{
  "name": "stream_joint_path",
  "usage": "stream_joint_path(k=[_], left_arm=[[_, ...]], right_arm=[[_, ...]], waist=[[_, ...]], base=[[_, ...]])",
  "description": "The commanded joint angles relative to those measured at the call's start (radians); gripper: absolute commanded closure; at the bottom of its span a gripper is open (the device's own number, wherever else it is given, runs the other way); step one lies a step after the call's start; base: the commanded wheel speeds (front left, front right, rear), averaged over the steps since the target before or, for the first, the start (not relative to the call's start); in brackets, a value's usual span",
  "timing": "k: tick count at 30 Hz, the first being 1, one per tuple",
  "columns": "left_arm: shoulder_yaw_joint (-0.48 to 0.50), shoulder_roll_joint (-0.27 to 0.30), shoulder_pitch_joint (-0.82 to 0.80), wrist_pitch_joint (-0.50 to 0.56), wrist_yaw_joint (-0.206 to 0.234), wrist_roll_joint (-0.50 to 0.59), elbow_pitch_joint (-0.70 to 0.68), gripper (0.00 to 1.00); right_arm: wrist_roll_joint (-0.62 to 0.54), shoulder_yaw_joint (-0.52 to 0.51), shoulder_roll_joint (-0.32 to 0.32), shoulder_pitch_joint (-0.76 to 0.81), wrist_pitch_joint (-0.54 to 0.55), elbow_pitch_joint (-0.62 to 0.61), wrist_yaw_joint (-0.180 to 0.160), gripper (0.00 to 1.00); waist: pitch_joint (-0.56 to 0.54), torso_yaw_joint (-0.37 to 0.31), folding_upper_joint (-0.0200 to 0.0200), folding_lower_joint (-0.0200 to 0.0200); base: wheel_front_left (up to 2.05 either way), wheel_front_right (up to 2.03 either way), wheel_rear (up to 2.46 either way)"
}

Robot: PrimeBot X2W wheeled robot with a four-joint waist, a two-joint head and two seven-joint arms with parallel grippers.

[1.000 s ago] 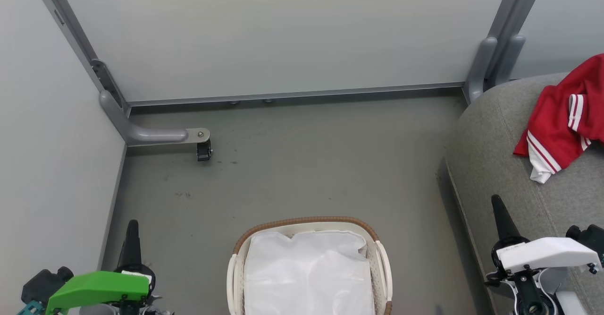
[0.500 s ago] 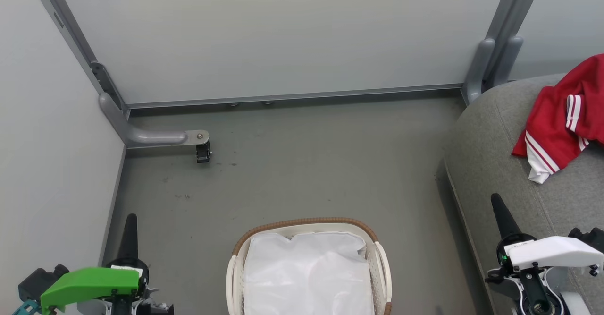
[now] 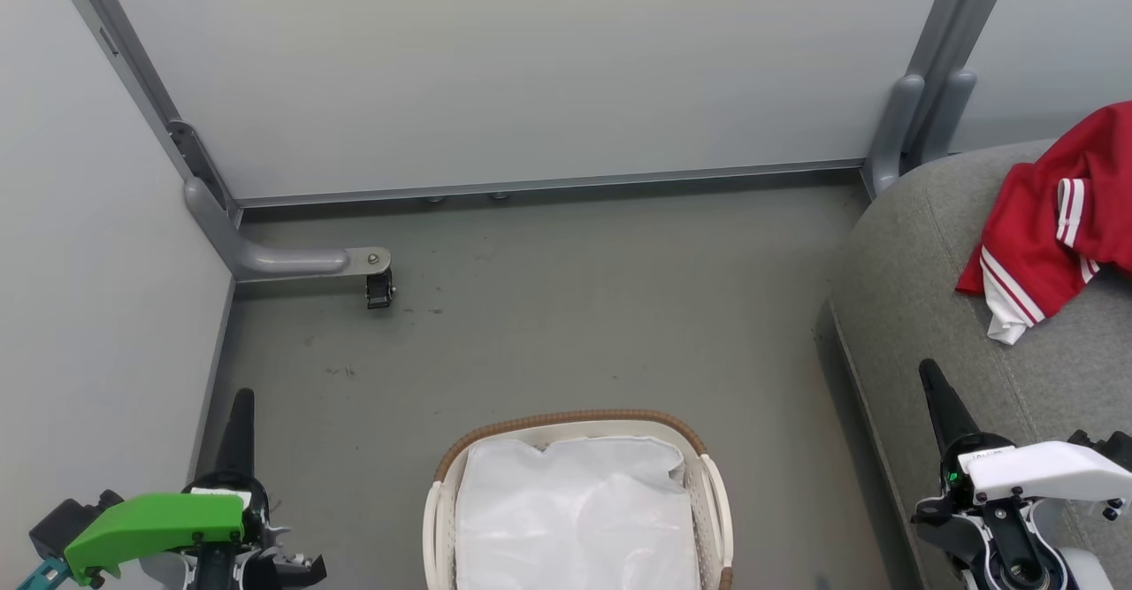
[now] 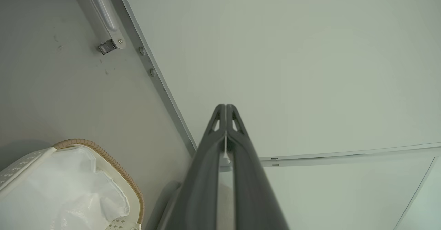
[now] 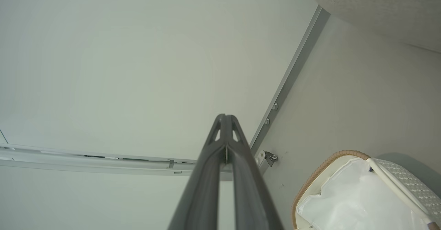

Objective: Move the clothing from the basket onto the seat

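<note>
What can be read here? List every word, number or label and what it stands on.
No text is legible.
White label on the right gripper: too small to read.
White strip on the left gripper: any print too small to tell.
The clothing: stripes, no lettering in view.

Left pincer (image 3: 240, 397) and right pincer (image 3: 928, 369) rest low, both closed, pointing forward.

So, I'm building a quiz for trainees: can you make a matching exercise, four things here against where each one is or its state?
1 jersey
2 liner sheet
3 basket
4 left gripper

A shut, empty
B on the seat
C on the floor
D inside the basket

Pairs: 1-B, 2-D, 3-C, 4-A
</note>
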Motion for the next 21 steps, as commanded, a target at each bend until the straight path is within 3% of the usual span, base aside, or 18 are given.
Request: stream_joint_path(k=[1, 21], left_arm=[[0.005, 0.008, -0.024, 0.007, -0.002, -0.024, -0.009, 1.0], [0.017, 0.008, -0.036, 0.045, -0.003, -0.16, -0.018, 1.0]], right_arm=[[0.024, -0.004, -0.007, -0.013, 0.007, -0.01, 0.0, 1.0], [0.178, -0.009, -0.007, -0.013, 0.045, -0.017, 0.0, 1.0]], waist=[[-0.001, 0.0, 0.0, 0.0], [-0.008, -0.005, 0.0, 0.0]], base=[[0.0, 0.0, 0.0], [0.0, 0.0, 0.0]])
